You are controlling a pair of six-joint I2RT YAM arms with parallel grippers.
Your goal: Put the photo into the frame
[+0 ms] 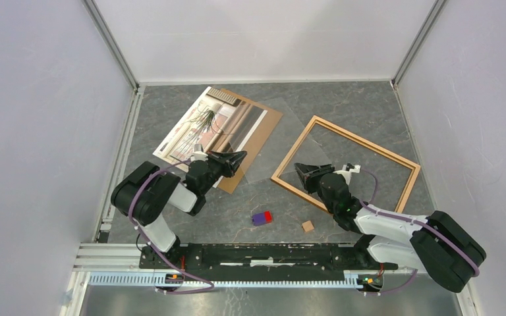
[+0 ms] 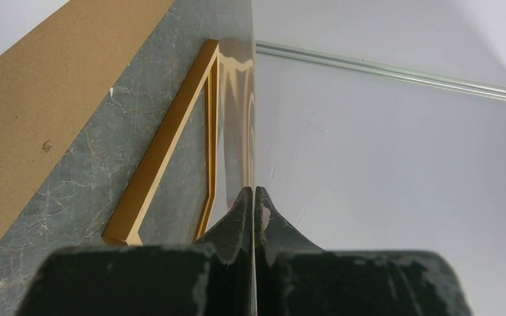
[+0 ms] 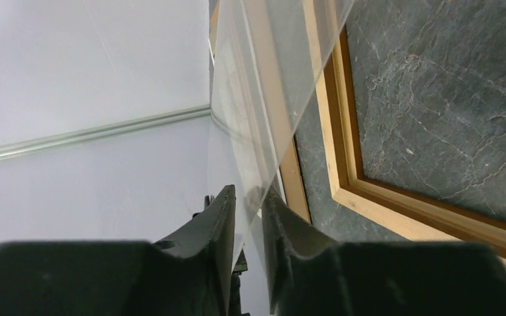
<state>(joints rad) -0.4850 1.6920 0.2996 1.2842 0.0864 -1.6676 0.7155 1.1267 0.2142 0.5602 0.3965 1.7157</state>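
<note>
The photo (image 1: 197,128) lies at the back left, on top of a brown backing board (image 1: 263,122). To the right, the light wooden frame (image 1: 346,164) lies flat on the grey table. A clear transparent sheet (image 1: 280,141) spans the gap between my grippers. My left gripper (image 1: 240,158) is shut on the sheet's left edge; the left wrist view shows the jaws (image 2: 255,189) pinching it edge-on. My right gripper (image 1: 301,172) is at the frame's near-left corner. Its jaws (image 3: 248,192) stand slightly apart, with the sheet's (image 3: 263,99) corner between them.
A small purple-and-red block (image 1: 261,218) and a small wooden cube (image 1: 308,226) lie on the table near the arm bases. White walls enclose the table on three sides. A metal rail (image 1: 257,253) runs along the near edge.
</note>
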